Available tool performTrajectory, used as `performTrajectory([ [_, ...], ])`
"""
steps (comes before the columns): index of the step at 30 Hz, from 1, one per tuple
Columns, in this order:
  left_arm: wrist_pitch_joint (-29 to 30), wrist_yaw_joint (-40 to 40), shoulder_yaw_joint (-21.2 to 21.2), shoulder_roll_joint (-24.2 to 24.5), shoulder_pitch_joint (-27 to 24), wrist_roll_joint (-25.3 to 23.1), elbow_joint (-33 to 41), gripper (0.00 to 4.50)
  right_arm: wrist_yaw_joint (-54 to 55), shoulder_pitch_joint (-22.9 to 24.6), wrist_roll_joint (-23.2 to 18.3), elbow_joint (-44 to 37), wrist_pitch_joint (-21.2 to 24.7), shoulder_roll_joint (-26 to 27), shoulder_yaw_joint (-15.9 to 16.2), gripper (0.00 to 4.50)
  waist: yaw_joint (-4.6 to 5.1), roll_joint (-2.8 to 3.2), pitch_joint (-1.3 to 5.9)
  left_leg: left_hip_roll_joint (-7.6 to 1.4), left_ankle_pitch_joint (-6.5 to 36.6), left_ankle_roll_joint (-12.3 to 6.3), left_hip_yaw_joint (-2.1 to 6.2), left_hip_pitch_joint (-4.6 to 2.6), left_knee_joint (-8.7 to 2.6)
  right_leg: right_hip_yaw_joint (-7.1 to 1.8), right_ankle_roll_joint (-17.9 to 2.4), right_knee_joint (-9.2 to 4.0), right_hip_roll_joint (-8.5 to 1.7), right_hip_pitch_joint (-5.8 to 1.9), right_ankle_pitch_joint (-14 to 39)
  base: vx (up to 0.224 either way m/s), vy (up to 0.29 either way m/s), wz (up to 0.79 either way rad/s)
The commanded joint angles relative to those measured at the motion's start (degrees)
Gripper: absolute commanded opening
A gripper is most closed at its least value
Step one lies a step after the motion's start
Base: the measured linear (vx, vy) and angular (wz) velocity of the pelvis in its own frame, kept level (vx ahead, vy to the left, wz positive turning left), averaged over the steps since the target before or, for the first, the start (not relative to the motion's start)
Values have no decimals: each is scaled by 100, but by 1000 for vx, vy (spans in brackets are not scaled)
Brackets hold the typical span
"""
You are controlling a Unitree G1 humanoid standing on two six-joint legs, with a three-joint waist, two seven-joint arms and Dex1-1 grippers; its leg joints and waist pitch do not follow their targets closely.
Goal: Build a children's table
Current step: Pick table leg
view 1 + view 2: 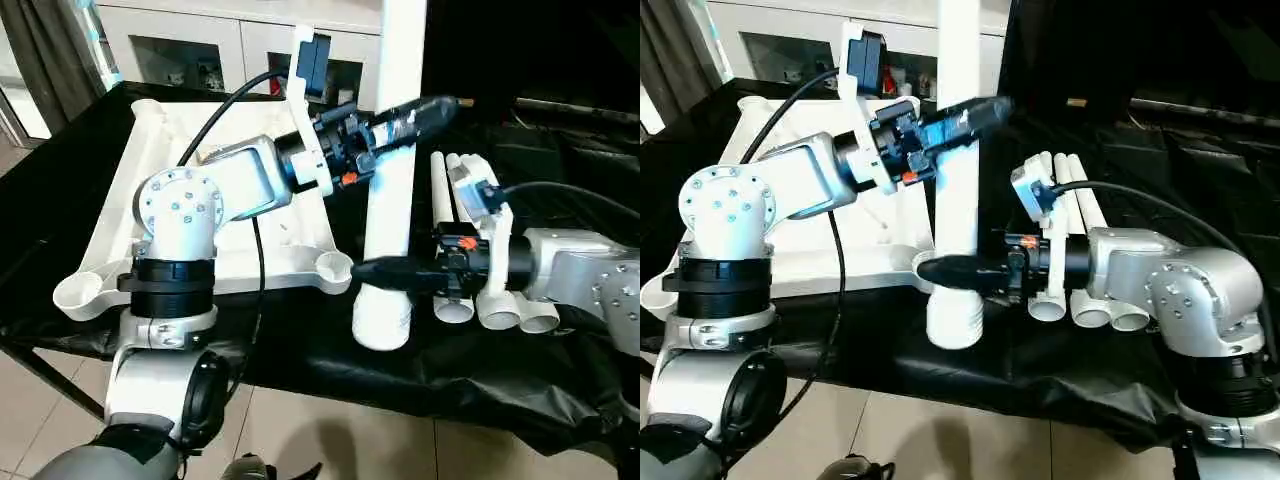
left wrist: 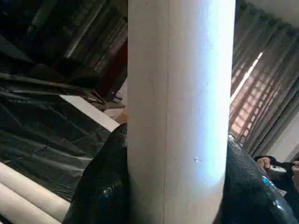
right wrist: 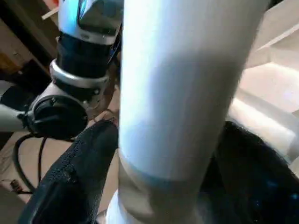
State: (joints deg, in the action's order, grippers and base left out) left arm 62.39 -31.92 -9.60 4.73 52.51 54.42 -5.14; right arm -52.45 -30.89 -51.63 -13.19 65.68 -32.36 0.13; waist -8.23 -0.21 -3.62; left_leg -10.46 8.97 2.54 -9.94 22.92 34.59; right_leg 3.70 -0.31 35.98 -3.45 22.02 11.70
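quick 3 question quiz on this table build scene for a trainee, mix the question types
1. True or false: the upright leg is already seated in a corner socket of the table top.
2. How many spare legs lie flat on the black cloth?
3. Which hand sits higher on the upright leg? A) left hand B) right hand

Key: 1 false, its wide end hangs in the air beside the top. 2 three. 3 A.
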Motion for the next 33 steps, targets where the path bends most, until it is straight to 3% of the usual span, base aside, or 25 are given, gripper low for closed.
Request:
performTrajectory([
  [1, 29, -61, 73, 11, 50, 99, 110, 180, -89, -11, -98, -120, 75, -91, 52, 347, 0, -54, 465, -247, 571, -1, 79, -142, -318, -278, -1076, -412, -471, -295, 566, 0, 0, 0],
  [14, 42, -122, 97, -5, 81, 125, 103, 180, -123, -12, -153, -100, 127, -84, 78, 347, -4, -44, 470, -250, 581, 16, 82, -147, -315, -275, -1106, -406, -468, -294, 560, 0, 0, 0],
  [15, 38, -118, 94, -6, 85, 126, 99, 180, -126, -13, -162, -97, 134, -85, 77, 319, -4, -45, 470, -250, 575, 13, 80, -148, -313, -277, -1107, -407, -468, -291, 545, 0, 0, 0],
  [28, -4, -67, 41, 7, 131, 174, 64, 180, -152, 0, -174, -61, 171, -65, 102, 210, -7, -53, 470, -249, 555, 11, 80, -143, -310, -276, -1100, -404, -470, -292, 559, 0, 0, 0],
  [33, -1, -48, 4, 10, 153, 193, 40, 180, -146, -8, -166, -48, 179, -52, 92, 195, -9, -44, 471, -249, 567, 19, 83, -144, -311, -276, -1093, -402, -471, -293, 579, 0, 0, 0],
])
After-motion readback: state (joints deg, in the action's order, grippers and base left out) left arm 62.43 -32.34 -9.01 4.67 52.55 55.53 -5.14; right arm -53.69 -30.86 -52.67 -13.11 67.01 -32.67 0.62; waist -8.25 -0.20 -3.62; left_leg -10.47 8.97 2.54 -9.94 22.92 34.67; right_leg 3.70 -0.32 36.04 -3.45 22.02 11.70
